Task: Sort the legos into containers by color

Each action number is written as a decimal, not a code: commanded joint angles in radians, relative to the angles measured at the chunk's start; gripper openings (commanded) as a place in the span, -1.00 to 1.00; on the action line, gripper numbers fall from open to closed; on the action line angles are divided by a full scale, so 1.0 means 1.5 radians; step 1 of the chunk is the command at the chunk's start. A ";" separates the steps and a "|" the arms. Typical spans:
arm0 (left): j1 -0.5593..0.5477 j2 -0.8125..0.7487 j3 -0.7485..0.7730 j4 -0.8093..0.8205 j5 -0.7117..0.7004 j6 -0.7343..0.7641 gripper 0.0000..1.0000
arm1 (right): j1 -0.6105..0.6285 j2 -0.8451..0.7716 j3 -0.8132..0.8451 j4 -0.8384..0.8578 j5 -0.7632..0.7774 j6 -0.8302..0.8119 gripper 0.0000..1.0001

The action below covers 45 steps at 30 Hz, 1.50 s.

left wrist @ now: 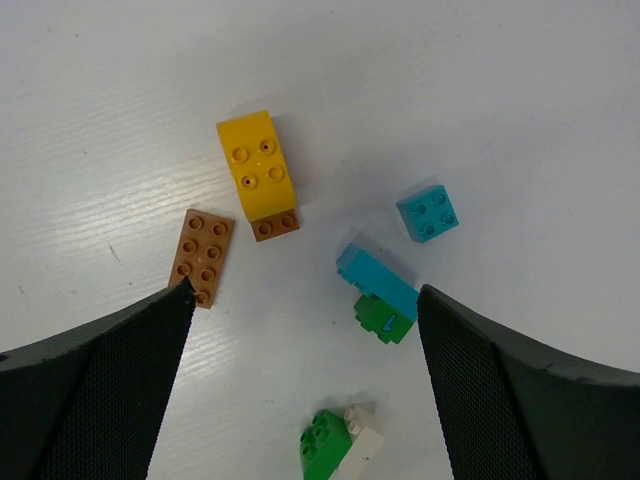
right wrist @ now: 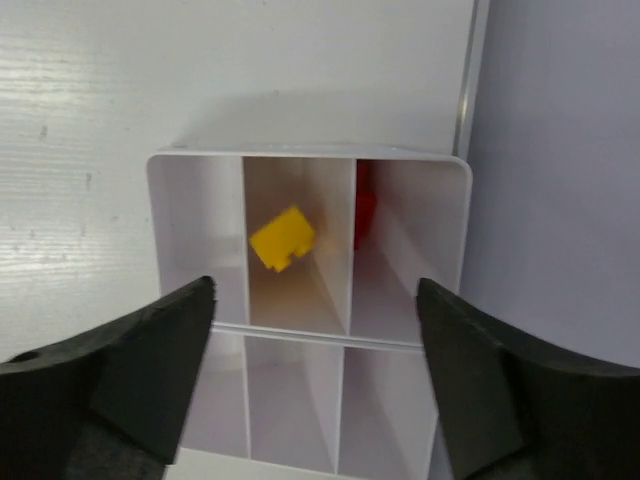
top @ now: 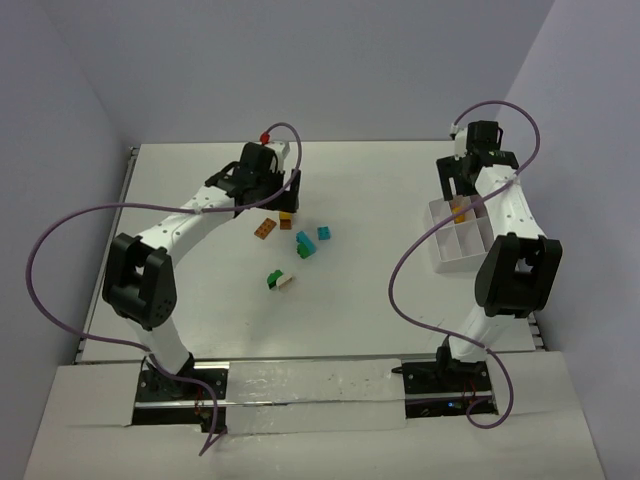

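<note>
Top external view: we see the loose legos (top: 305, 243) on the worktop (top: 380, 300) left of centre, toward 10 o'clock, and the white tray (top: 452, 252) near the edge at 3 o'clock.
Left pincer (left wrist: 305, 292): spread wide with nothing in its gap, hanging above the loose legos.
Yellow brick (left wrist: 257, 177): at 11 o'clock in our left wrist view, sitting on a small brown piece (left wrist: 275, 227).
Brown plate (left wrist: 202, 257): flat at 9 o'clock, apart from the yellow brick.
Small teal brick (left wrist: 428, 212): alone at 2 o'clock.
Long teal brick (left wrist: 377, 282): close to centre, toward 4 o'clock, lying on a green brick (left wrist: 384, 322).
Green-and-white pair (left wrist: 335, 450): at 6 o'clock, the two touching.
Right pincer (right wrist: 315, 290): wide and holding nothing, poised over the white tray.
Yellow piece (right wrist: 282, 238): inside the far middle compartment; we cannot tell whether it rests on the bottom.
Red piece (right wrist: 365, 215): in the compartment at its 3 o'clock, half hidden by the dividing wall.
</note>
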 commanded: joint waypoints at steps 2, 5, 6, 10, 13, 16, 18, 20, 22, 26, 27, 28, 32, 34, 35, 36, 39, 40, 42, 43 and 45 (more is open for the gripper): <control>0.048 -0.026 0.022 0.004 0.028 -0.026 0.98 | 0.071 -0.064 0.036 -0.016 -0.029 0.063 0.99; 0.079 -0.071 -0.003 0.024 0.048 -0.042 0.98 | 0.168 -0.090 0.026 0.017 -0.022 0.170 1.00; 0.093 -0.090 -0.013 0.039 0.046 -0.048 0.99 | 0.236 -0.090 0.022 0.038 -0.002 0.222 1.00; 0.123 -0.127 -0.022 0.037 0.016 -0.052 0.98 | 0.384 -0.002 0.072 0.067 0.105 0.353 1.00; 0.137 -0.143 -0.030 0.029 0.016 -0.055 0.98 | 0.448 0.095 0.208 0.015 0.139 0.408 0.99; 0.176 -0.173 -0.061 0.047 0.016 -0.068 0.99 | 0.506 0.231 0.336 -0.076 0.152 0.446 0.96; 0.199 -0.191 -0.079 0.054 0.017 -0.077 0.98 | 0.526 0.276 0.384 -0.094 0.141 0.466 0.93; 0.217 -0.199 -0.083 0.056 0.022 -0.079 0.99 | 0.536 0.311 0.419 -0.102 0.111 0.493 0.92; 0.225 -0.203 -0.085 0.058 0.026 -0.079 0.98 | 0.539 0.326 0.432 -0.097 0.098 0.512 0.91; 0.240 -0.208 -0.092 0.064 0.036 -0.083 0.99 | 0.548 0.369 0.461 -0.091 0.088 0.532 0.90; 0.241 -0.208 -0.093 0.065 0.038 -0.084 0.98 | 0.549 0.373 0.457 -0.080 0.080 0.532 0.89; 0.243 -0.207 -0.093 0.065 0.041 -0.084 0.98 | 0.550 0.375 0.452 -0.069 0.074 0.531 0.88; 0.249 -0.198 -0.096 0.064 0.050 -0.087 0.99 | 0.564 0.386 0.435 -0.009 0.082 0.525 0.86; 0.253 -0.196 -0.096 0.063 0.052 -0.088 0.99 | 0.568 0.409 0.450 -0.002 0.084 0.526 0.86; 0.255 -0.196 -0.097 0.064 0.054 -0.089 0.98 | 0.569 0.419 0.458 -0.004 0.086 0.527 0.86; 0.257 -0.196 -0.097 0.064 0.055 -0.090 0.98 | 0.569 0.428 0.467 -0.006 0.088 0.529 0.86; 0.259 -0.201 -0.099 0.067 0.056 -0.090 0.98 | 0.569 0.455 0.487 0.001 0.104 0.538 0.86; 0.260 -0.201 -0.101 0.068 0.056 -0.090 0.98 | 0.570 0.457 0.483 0.009 0.104 0.539 0.86; 0.262 -0.201 -0.103 0.069 0.057 -0.090 0.99 | 0.572 0.460 0.474 0.031 0.106 0.544 0.84; 0.263 -0.200 -0.103 0.068 0.058 -0.090 0.98 | 0.574 0.466 0.476 0.034 0.108 0.545 0.82; 0.265 -0.199 -0.103 0.065 0.060 -0.090 0.98 | 0.578 0.478 0.485 0.032 0.120 0.546 0.76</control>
